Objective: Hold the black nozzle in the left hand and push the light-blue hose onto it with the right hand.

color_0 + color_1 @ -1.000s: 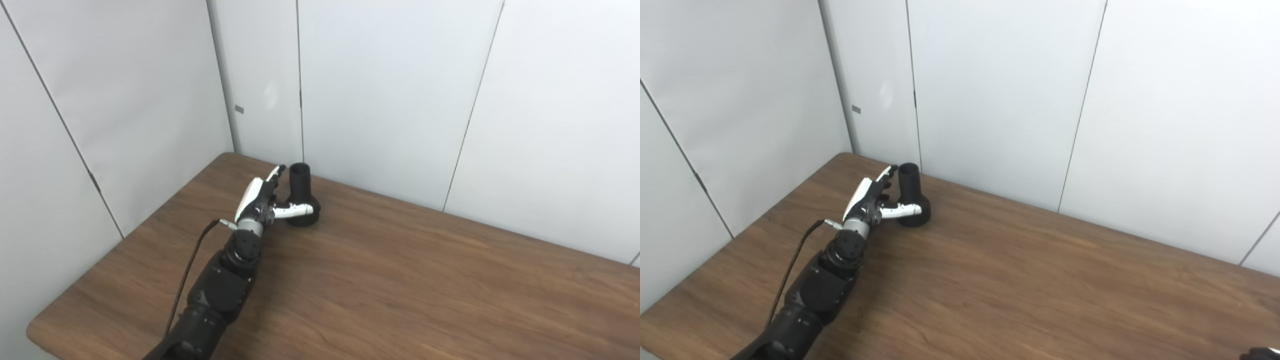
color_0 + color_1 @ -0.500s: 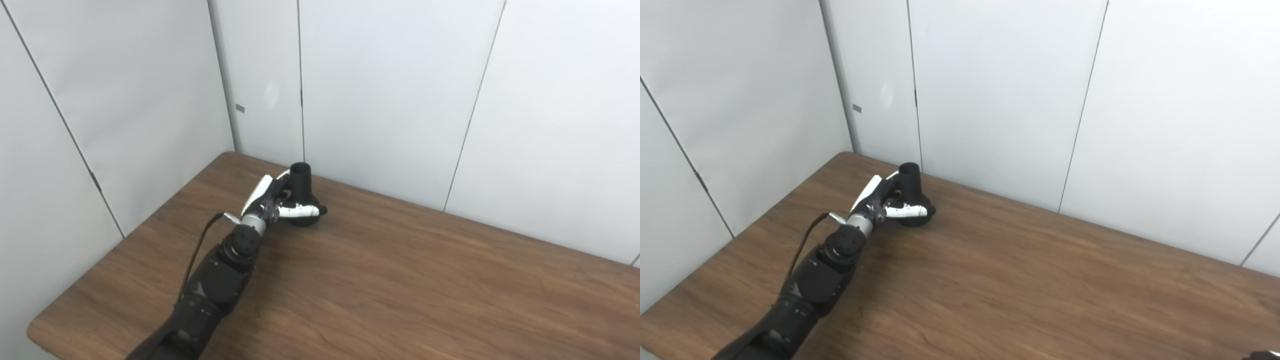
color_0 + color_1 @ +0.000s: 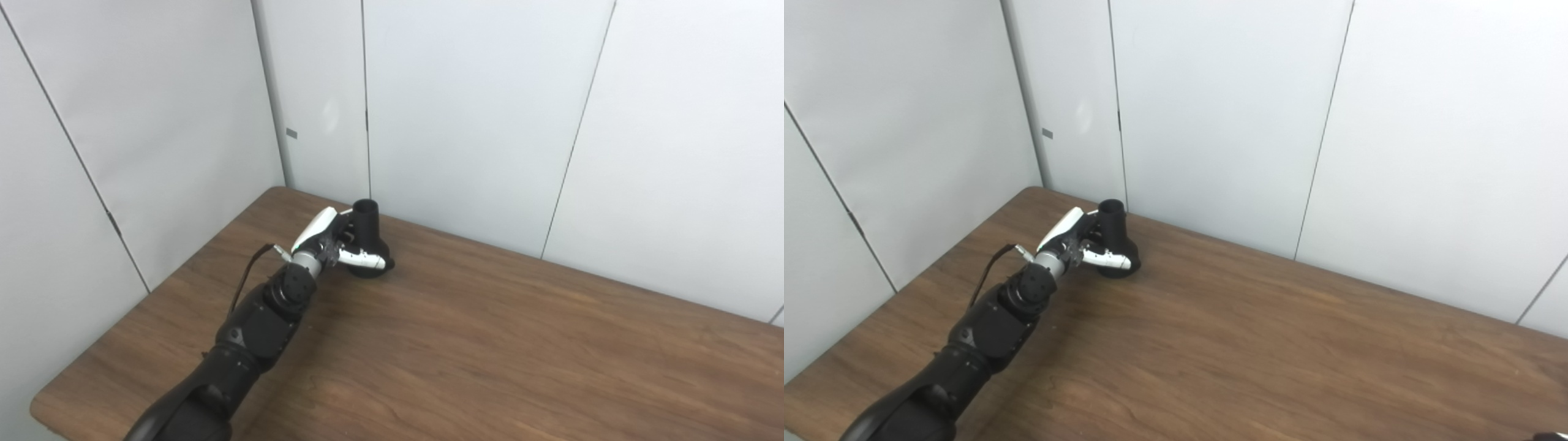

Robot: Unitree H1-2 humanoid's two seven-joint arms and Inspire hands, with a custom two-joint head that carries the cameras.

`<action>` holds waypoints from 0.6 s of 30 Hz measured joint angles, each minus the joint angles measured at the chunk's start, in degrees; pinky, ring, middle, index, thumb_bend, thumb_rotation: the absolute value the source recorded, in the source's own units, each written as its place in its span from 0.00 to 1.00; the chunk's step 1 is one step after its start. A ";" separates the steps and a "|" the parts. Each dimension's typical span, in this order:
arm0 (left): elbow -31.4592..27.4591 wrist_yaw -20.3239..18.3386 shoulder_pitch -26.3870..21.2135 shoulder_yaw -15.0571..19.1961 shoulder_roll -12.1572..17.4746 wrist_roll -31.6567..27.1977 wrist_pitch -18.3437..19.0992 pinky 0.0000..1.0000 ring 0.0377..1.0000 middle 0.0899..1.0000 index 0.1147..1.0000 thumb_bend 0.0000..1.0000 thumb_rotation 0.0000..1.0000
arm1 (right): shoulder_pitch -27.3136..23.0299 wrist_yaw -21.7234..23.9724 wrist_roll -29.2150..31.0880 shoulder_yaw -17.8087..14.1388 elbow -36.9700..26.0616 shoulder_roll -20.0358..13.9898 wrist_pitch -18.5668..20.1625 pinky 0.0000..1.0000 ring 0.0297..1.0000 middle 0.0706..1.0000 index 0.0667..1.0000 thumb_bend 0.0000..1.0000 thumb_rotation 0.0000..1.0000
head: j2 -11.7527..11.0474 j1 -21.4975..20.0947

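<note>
A matte black plastic nozzle (image 3: 369,240), with a narrow open-topped tube rising from a wider rounded base, stands upright near the far left corner of the brown wooden table (image 3: 490,343). The left hand (image 3: 334,244) wraps it (fingers behind, thumb across the base), not yet gripping it.

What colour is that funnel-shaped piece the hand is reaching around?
The nozzle is plain black, clearest in the left eye view.
</note>
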 measured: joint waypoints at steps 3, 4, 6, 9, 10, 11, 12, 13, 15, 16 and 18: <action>-1.93 -1.53 -0.02 -1.18 0.77 1.67 3.26 0.74 0.83 0.85 0.85 1.00 0.22 | -0.01 0.01 0.05 0.01 -0.02 0.03 0.08 0.33 0.43 0.45 0.42 1.00 0.59 | 0.18 0.09; -2.37 -1.90 -0.04 -1.80 1.25 2.39 3.87 0.73 0.83 0.85 0.85 1.00 0.22 | 0.00 0.01 0.07 0.01 -0.10 0.03 0.18 0.33 0.43 0.45 0.42 1.00 0.59 | 0.18 0.09; -2.91 -2.29 -0.16 -2.74 1.91 3.51 5.11 0.73 0.84 0.88 0.86 1.00 0.24 | 0.03 0.01 0.07 0.01 -0.18 0.02 0.28 0.33 0.43 0.46 0.42 1.00 0.59 | 0.18 0.00; -3.41 -3.28 -0.46 -3.64 2.23 5.01 6.28 0.74 0.86 0.89 0.87 1.00 0.26 | 0.06 0.00 0.06 -0.02 -0.30 0.02 0.45 0.33 0.43 0.46 0.42 1.00 0.59 | 0.35 0.00; -3.46 -3.52 -0.63 -4.21 2.42 5.48 6.56 0.74 0.86 0.89 0.88 1.00 0.27 | 0.11 -0.01 0.06 -0.03 -0.50 0.02 0.57 0.33 0.43 0.46 0.42 1.00 0.59 | 0.35 -0.09; -3.52 -3.84 -0.77 -4.66 2.61 6.27 6.81 0.74 0.87 0.90 0.88 1.00 0.27 | 0.15 -0.01 0.06 -0.04 -0.57 0.02 0.58 0.33 0.43 0.46 0.42 1.00 0.60 | 0.35 -0.09; -3.53 -4.11 -0.94 -5.18 2.80 6.82 7.05 0.75 0.87 0.90 0.88 1.00 0.26 | 0.18 -0.01 0.06 -0.04 -0.55 0.02 0.50 0.33 0.43 0.46 0.42 1.00 0.60 | 0.35 -0.09; -3.53 -4.26 -1.10 -5.70 2.90 7.41 7.38 0.74 0.87 0.90 0.88 1.00 0.26 | 0.21 -0.01 0.06 -0.04 -0.54 0.01 0.40 0.33 0.43 0.45 0.42 1.00 0.60 | 0.35 -0.09; -3.56 -4.25 -1.31 -6.88 3.05 9.21 7.77 0.72 0.85 0.89 0.88 1.00 0.24 | 0.23 0.00 0.08 -0.04 -0.52 0.01 0.29 0.33 0.43 0.45 0.42 1.00 0.60 | 0.35 -0.09; -3.56 -4.20 -1.35 -7.21 3.06 10.05 7.79 0.70 0.84 0.89 0.88 1.00 0.24 | 0.22 0.00 0.08 -0.04 -0.50 0.01 0.29 0.33 0.43 0.46 0.42 1.00 0.60 | 0.35 -0.09; -3.54 -4.20 -1.38 -7.45 3.17 11.45 7.92 0.70 0.84 0.88 0.88 1.00 0.23 | 0.22 0.02 0.10 -0.03 -0.49 0.01 0.26 0.33 0.43 0.46 0.42 1.00 0.60 | 0.44 -0.09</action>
